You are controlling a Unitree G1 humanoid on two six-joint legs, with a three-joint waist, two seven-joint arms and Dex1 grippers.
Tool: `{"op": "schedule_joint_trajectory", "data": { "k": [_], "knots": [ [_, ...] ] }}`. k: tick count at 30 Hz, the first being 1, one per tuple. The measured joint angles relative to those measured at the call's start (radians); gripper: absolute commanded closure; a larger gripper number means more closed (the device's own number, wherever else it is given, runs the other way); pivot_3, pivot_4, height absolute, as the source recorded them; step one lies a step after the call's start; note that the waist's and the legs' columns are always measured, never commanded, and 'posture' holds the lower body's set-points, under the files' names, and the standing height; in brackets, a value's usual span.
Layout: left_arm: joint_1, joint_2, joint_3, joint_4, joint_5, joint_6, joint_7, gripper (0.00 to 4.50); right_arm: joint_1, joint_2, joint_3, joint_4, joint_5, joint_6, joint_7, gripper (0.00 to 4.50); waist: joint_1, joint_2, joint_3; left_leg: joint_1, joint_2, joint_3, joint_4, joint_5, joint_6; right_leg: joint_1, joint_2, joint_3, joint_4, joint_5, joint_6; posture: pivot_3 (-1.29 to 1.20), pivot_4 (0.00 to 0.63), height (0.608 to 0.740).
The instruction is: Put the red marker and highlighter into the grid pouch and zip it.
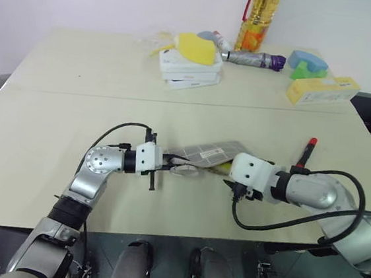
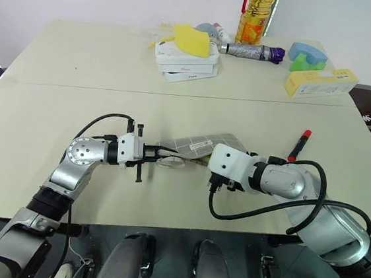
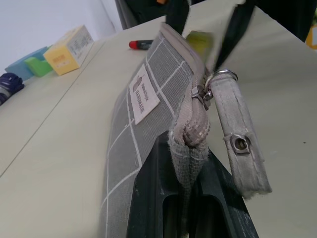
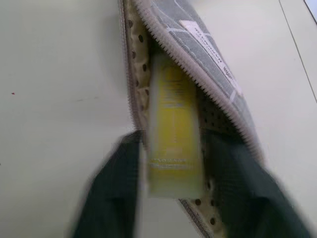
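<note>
One grid pouch [image 1: 214,152], one highlighter [image 4: 173,134], one red marker [image 1: 307,154], perhaps three stacked white boxes [image 1: 187,69].

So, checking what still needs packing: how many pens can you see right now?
2. The highlighter sits partly inside the open mouth of the grid pouch, between the right gripper fingers. The red marker lies on the table to the right. Others may be hidden.

Grey pouch [image 3: 133,124] with thin white grid lines, a white label and a cream, dark-dotted lining; translucent yellow highlighter [image 4: 173,129]; marker [image 1: 307,154] with red cap and dark body; pale beige table [image 1: 76,101]; black gripper fingers [image 3: 148,198].
</note>
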Motion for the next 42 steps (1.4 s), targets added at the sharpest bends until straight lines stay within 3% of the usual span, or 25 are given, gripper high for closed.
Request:
{"op": "schedule_joint_trajectory", "data": {
  "k": [1,3,8,10,14,21,29,31,37,40,42],
  "knots": [
    [-0.001,0.0,0.0,0.0,0.0,0.0,0.005,4.5,0.02,0.002,-0.028,0.0,0.0,-0.003,0.0,0.21,0.0,0.0,0.0,0.0,0.0,0.0,0.001,0.0,0.0,0.0,0.0,0.0,0.0,0.0,0.0,0.0,0.15,0.74],
    [-0.003,0.001,0.003,0.002,0.005,0.0,0.024,4.5,0.05,0.02,-0.099,0.0,0.014,-0.002,-0.005,0.21,-0.001,0.0,0.0,-0.001,0.0,0.0,0.003,0.0,0.001,0.0,0.0,0.0,0.001,0.0,0.0,0.0,0.15,0.74],
    [-0.006,-0.014,0.038,0.021,0.022,0.012,0.137,4.5,0.105,0.268,-0.457,-0.009,0.209,0.083,-0.02,0.21,0.0,0.0,0.0,-0.001,0.001,-0.001,0.006,-0.001,0.001,0.001,0.001,0.0,0.003,0.0,0.0,0.0,0.15,0.74],
    [-0.005,-0.022,0.052,0.03,0.021,0.03,0.173,4.5,0.116,0.278,-0.527,-0.008,0.237,0.107,-0.028,0.21,0.001,0.0,0.0,-0.001,0.0,-0.001,0.007,-0.001,0.001,0.001,0.0,0.0,0.003,0.0,0.0,0.0,0.15,0.74],
    [-0.002,-0.085,0.081,0.047,0.019,0.076,0.276,4.5,0.095,0.407,-0.707,0.224,0.194,0.258,-0.223,0.09,0.002,-0.003,-0.002,-0.001,-0.001,-0.001,0.008,-0.001,0.001,0.003,-0.002,0.0,0.003,0.001,0.001,0.0,0.15,0.74],
    [0.007,-0.129,0.079,0.076,0.02,0.087,0.322,4.5,0.054,0.541,-0.784,0.44,0.085,0.305,-0.477,0.09,-0.008,0.001,-0.002,0.0,0.0,0.0,0.006,-0.001,0.001,0.001,0.0,0.0,0.005,0.001,0.001,0.0,0.15,0.74],
    [0.007,-0.135,0.077,0.094,0.02,0.084,0.32,4.5,-0.02,0.643,-0.819,0.607,0.101,0.222,-0.529,0.09,-0.004,0.001,-0.002,0.0,0.0,0.0,0.006,-0.001,0.001,0.001,0.0,0.001,0.005,0.001,0.001,0.0,0.15,0.74],
    [0.007,-0.138,0.077,0.095,0.02,0.084,0.318,4.5,-0.025,0.643,-0.819,0.651,0.1,0.187,-0.537,0.9,-0.003,0.001,-0.002,0.0,0.0,0.0,0.006,-0.001,0.001,0.001,0.0,0.001,0.005,0.001,0.001,0.0,0.15,0.74],
    [0.012,-0.135,0.078,0.095,0.02,0.086,0.315,4.5,-0.026,0.644,-0.82,0.677,0.101,0.139,-0.564,4.05,-0.004,0.001,-0.002,0.0,0.0,0.0,0.006,-0.001,0.002,0.001,0.0,0.001,0.005,0.001,0.001,0.0,0.15,0.74],
    [0.012,-0.134,0.078,0.093,0.019,0.088,0.312,4.5,-0.009,0.622,-0.796,0.665,0.096,0.124,-0.555,4.13,-0.004,0.002,-0.002,0.0,0.0,0.0,0.006,-0.001,0.002,0.001,0.0,0.001,0.005,0.001,0.001,0.0,0.15,0.74],
    [0.011,-0.13,0.079,0.093,0.014,0.093,0.307,4.5,0.059,0.522,-0.693,0.593,0.072,0.098,-0.494,4.13,-0.002,0.004,-0.001,-0.002,0.0,0.0,0.006,-0.001,0.002,0.0,0.0,0.001,0.005,0.001,0.001,0.0,0.15,0.74]
  ]
}}
